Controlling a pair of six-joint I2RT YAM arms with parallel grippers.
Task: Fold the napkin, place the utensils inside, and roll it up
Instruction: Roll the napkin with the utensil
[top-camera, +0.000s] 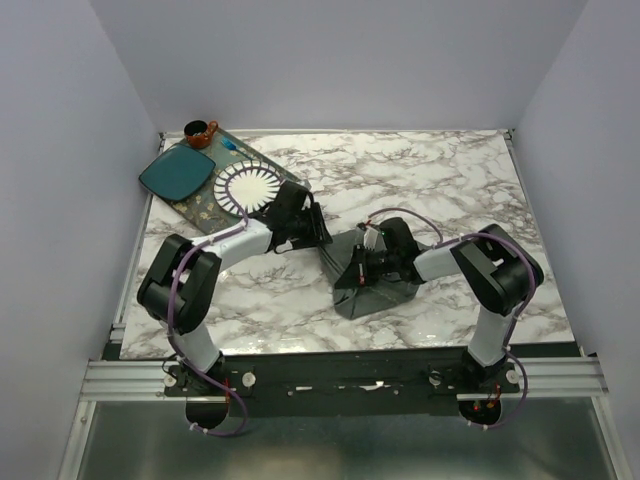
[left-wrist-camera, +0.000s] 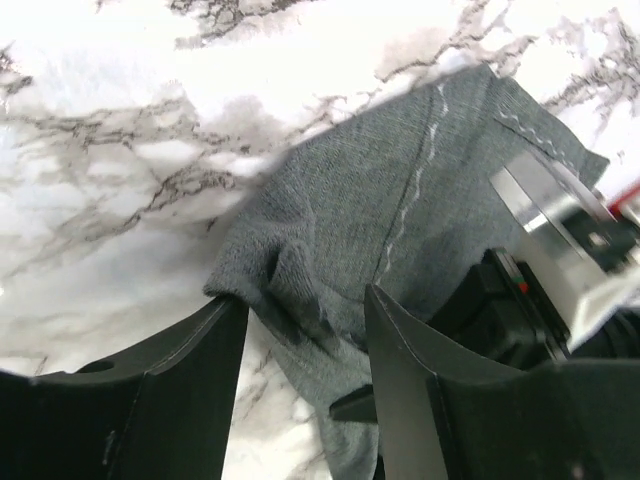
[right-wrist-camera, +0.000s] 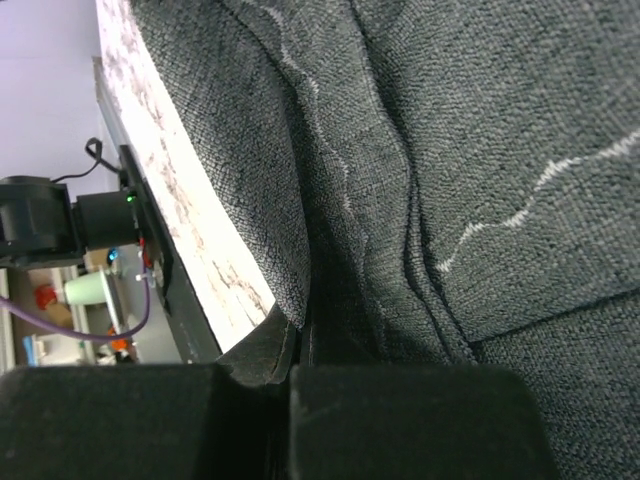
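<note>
The soft, limp napkin (top-camera: 378, 295) lies bunched near centre of the counter (top-camera: 450, 190). The right claw (right-wrist-camera: 290, 395) pinches a fold tight. The left claw (left-wrist-camera: 305, 305) is parted and empty at a corner. Likely best taken by its edges.

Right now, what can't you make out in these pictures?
Utensils: not recognisable in any view; perhaps too thin, or hidden.
Napkin: top view, the right arm covers most of it.
Cup: top view, too small to see inside.
Napkin's near edge: left wrist view, behind the left hand.
</note>
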